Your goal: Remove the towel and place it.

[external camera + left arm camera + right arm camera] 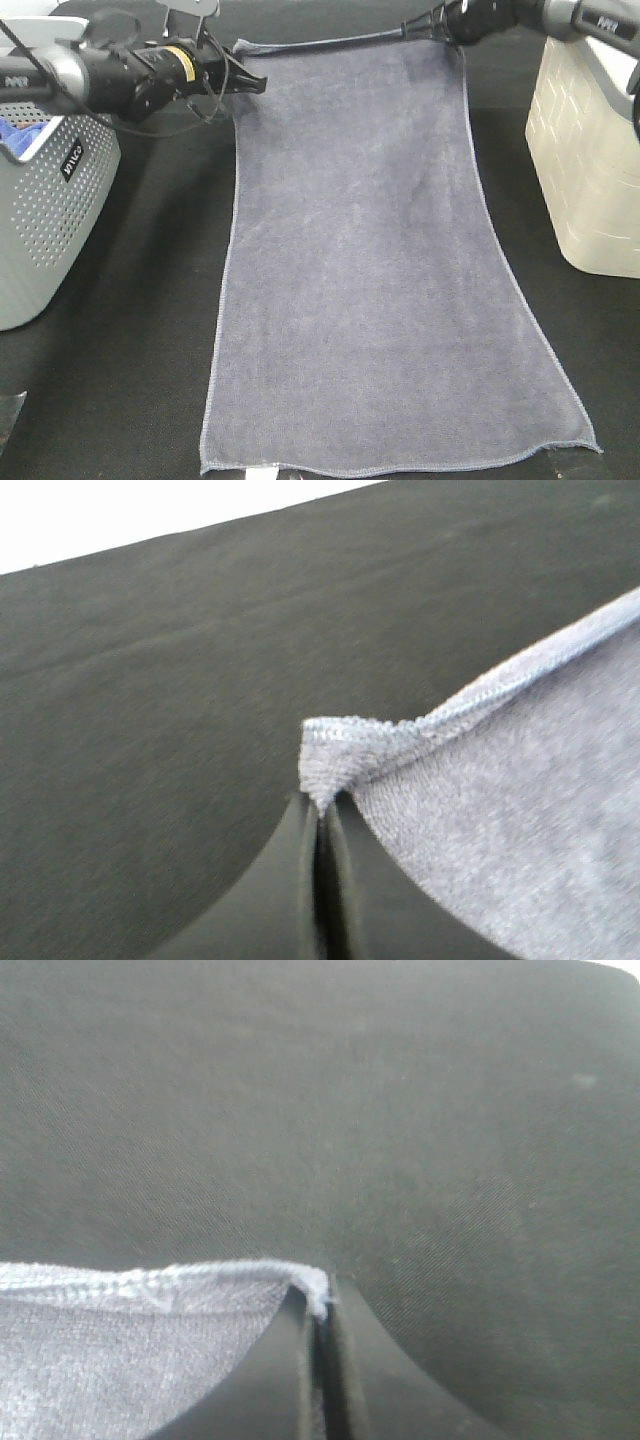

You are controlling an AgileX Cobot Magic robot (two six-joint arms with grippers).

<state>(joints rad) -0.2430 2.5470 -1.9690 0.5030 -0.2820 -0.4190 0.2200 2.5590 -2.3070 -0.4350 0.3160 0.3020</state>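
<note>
While its free hem lies loose on the counter (120, 380), well away from both jaws, the towel (390, 270) spreads flat toward them, since left and right jaws each clamp tight on a far corner, keeping it taut. Wrist views prove the pinch; overhead alone shows the spread.

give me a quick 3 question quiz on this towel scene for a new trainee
1. True or false: the towel is bunched in a heap.
2. What does the left gripper clamp? A a towel corner, B the towel's middle, C nothing.
3. Fill in: the right gripper is shut on the towel's other far ___.
Key: 1 false, it lies spread flat; 2 A; 3 corner.
</note>
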